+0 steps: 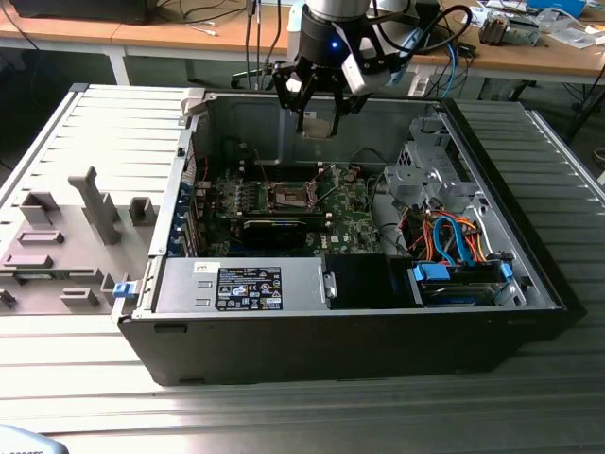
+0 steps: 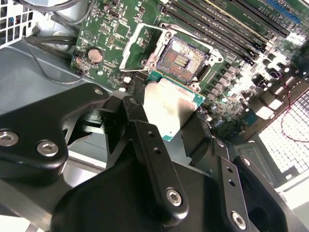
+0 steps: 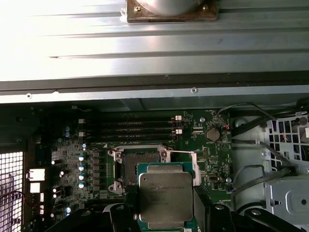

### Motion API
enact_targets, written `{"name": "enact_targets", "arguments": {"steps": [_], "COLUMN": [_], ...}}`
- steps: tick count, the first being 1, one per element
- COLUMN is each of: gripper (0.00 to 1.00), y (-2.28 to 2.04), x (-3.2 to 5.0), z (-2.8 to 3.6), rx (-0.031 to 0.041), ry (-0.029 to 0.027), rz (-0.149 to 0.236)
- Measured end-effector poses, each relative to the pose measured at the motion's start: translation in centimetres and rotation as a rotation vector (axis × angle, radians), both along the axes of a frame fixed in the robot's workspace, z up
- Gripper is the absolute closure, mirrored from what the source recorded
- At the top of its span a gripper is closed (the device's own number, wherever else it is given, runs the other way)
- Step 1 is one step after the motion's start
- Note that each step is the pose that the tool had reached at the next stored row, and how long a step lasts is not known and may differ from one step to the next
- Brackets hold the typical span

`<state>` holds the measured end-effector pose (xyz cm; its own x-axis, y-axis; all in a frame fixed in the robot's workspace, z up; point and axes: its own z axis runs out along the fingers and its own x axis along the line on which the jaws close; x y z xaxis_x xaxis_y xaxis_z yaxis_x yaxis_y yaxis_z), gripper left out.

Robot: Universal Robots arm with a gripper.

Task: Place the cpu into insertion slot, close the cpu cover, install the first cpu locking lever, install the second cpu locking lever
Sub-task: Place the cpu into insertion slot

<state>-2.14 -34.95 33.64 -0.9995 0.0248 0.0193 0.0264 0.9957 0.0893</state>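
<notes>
My gripper (image 1: 317,112) hangs above the open computer case and is shut on the cpu (image 1: 318,127), a flat square chip with a grey metallic face. In both wrist views the cpu (image 2: 171,108) (image 3: 165,193) sits between the black fingers (image 2: 145,140), clear of the board. Below it the insertion slot (image 1: 288,197) (image 2: 186,59) (image 3: 140,166) lies open with its dark centre bare. The cpu cover (image 2: 126,46) (image 3: 194,166), a thin silvery frame, is flipped up beside the slot.
The green motherboard (image 1: 345,222) has long black memory slots (image 3: 128,129) beside the socket. A drive cage with blue and orange cables (image 1: 454,236) fills the exterior view's right. The case walls (image 1: 246,118) ring the board. A grey fixture plate (image 1: 85,218) lies outside the case.
</notes>
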Motion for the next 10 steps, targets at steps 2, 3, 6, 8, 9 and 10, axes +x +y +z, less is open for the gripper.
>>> {"name": "enact_targets", "arguments": {"steps": [2,3,6,8,9,10], "gripper": [0.46,0.46,0.46,0.46,0.46,0.46], "y": [0.00,0.00,0.00,0.00,0.00,0.00], "x": [0.00,0.00,0.00,0.00,-0.01,-0.01], "z": [-0.04,-0.07,-0.16,-0.22,-0.26,-0.29], "rx": [0.0000,0.0001,0.0001,0.0000,0.0000,0.0000], "ry": [0.0000,0.0000,0.0000,0.0000,0.0000,0.0000], "rz": [0.000,0.000,0.000,0.000,0.000,0.000]}}
